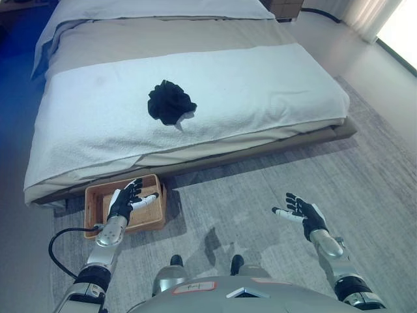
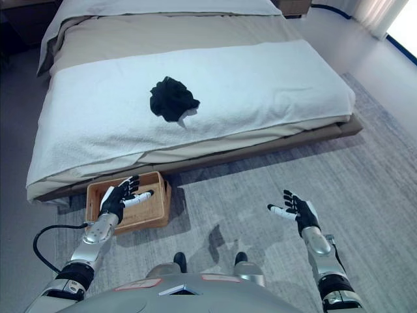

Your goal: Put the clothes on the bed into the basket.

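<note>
A crumpled black garment [image 1: 169, 102] lies on the white blanket in the middle of the bed [image 1: 260, 91]. A shallow brown wicker basket [image 1: 154, 222] stands on the floor by the bed's near edge, at the left. My left hand [image 1: 128, 201] is open, fingers spread, held above the basket. My right hand [image 1: 301, 214] is open and empty above the carpet at the right, well away from the bed. Both hands are far from the garment.
The bed is low, with a grey-beige sheet and white bedding at the head end [image 1: 163, 10]. Grey carpet [image 1: 273, 176] covers the floor before it. A pale floor strip [image 1: 384, 72] runs along the right of the bed.
</note>
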